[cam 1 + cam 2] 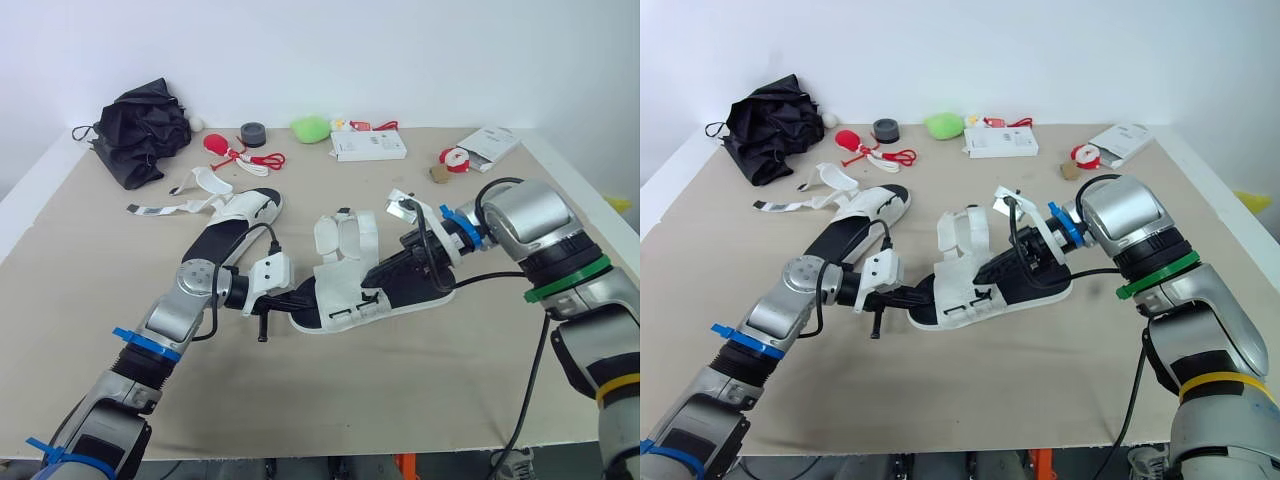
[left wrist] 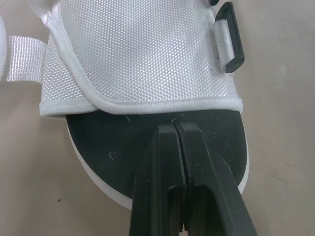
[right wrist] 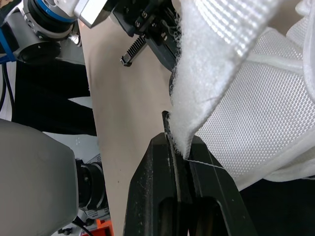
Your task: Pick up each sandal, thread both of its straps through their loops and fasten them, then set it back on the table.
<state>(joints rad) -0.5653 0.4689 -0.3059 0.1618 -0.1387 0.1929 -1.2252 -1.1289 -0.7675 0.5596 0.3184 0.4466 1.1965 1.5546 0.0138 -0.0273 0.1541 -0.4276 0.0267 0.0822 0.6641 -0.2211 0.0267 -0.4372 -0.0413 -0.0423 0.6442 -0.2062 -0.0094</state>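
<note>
Right claw [image 3: 179, 147] clamped tight on white strap [image 3: 216, 54] of middle sandal [image 1: 345, 290]; left claw [image 2: 177, 125] fingers pressed together, tips at its toe end, likely steadying. Sandal flat on table [image 1: 400, 390], threading seemingly under way. Second sandal [image 1: 235, 225] at 10 o'clock, straps splayed loose: most work left

The sandal [image 1: 340, 295] has an upper of white woven mesh cloth with a fine dimpled grain, edged in smooth piping, over a matt black, finely pebbled footbed. Its strap [image 3: 231, 44] is ribbed white webbing, fuzzy at the edge; the loop [image 2: 230, 42] is smooth black plastic. The left gripper [image 2: 176, 125] has matt black plastic jaws. The tabletop [image 1: 330, 380] is matt beige and smooth.
</note>
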